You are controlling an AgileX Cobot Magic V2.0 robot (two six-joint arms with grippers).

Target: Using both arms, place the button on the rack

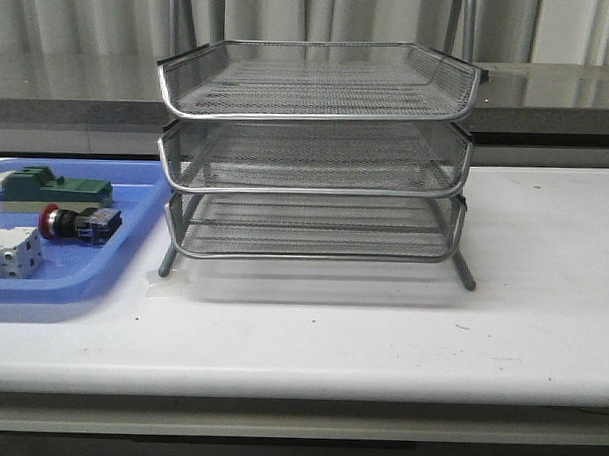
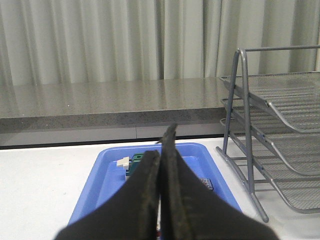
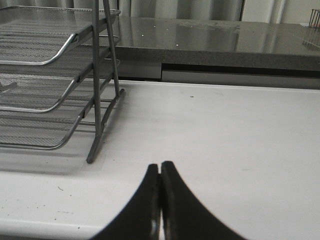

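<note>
At the left of the front frame, the button (image 1: 77,223) lies on its side in a blue tray (image 1: 134,244), between a green block (image 1: 54,191) and a white block (image 1: 10,252). The rack (image 1: 315,153) fills the centre on the white surface (image 1: 522,296). Left hand (image 2: 161,150) and right hand (image 3: 160,172) are both pressed closed, empty.

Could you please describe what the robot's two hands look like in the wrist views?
Both look alike: the left hand and the right hand each have two matte black fingers that curve and taper to narrow tips. No cables or markings are visible on them.
</note>
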